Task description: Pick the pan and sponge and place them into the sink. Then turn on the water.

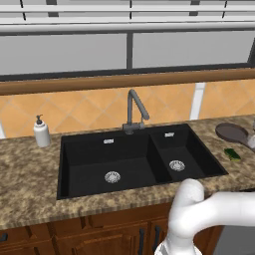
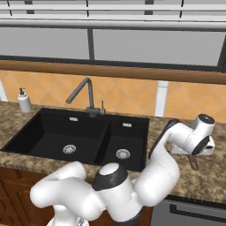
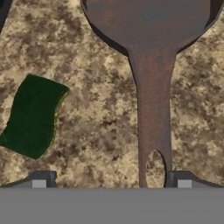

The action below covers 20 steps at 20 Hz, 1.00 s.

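Note:
The dark brown pan (image 3: pixel 148 26) lies on the speckled counter right of the sink (image 1: pixel 64 164), its long handle (image 3: pixel 153 109) pointing toward me. My gripper (image 3: pixel 111 183) hovers open over the handle's end, which lies between the fingertips (image 3: pixel 181 181), closer to the right one. To the handle's left lies the green sponge (image 3: pixel 33 116). From the left base view the pan (image 1: pixel 231 132) sits at the far right with the sponge (image 1: pixel 232 154) in front of it. The grey faucet (image 1: pixel 132 109) stands behind the basins; water is out of view.
A white soap dispenser (image 1: pixel 41 132) stands on the counter left of the sink. An orange tiled wall and a wooden ledge run behind the counter. In the right base view my arm covers most of the pan, with only the handle's tip (image 2: pixel 194 166) showing.

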Available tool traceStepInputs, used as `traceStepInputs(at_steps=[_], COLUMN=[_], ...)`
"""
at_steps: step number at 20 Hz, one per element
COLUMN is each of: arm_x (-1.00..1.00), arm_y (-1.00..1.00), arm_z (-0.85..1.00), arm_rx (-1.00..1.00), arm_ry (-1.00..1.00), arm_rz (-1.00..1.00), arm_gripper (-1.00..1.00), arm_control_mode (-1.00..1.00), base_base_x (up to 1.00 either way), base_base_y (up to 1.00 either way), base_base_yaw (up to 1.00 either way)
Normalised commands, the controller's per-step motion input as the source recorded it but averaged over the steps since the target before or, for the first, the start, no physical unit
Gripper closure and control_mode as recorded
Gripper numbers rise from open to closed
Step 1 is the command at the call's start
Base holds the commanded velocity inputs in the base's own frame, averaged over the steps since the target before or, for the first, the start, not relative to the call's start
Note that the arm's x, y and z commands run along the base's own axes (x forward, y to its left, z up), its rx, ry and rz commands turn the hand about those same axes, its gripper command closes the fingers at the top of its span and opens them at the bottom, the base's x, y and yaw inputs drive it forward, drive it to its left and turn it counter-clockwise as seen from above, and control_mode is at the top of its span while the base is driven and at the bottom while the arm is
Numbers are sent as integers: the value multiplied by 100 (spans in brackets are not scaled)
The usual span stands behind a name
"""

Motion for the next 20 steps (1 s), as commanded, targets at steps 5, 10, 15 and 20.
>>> traceStepInputs(at_steps=[5, 10, 15, 20], arm_x=[5, 16, 15, 17], arm_y=[-12, -10, -29, -15], arm_z=[-26, -22, -13, -14], arm_rx=[0, 0, 0, 0], arm_ry=[0, 0, 0, 0], arm_rz=[4, 6, 11, 8], arm_gripper=[-100, -100, -100, -100], arm_control_mode=[-100, -100, -100, -100], base_base_x=[0, 0, 0, 0], base_base_y=[0, 0, 0, 0], base_base_yaw=[0, 0, 0, 0])
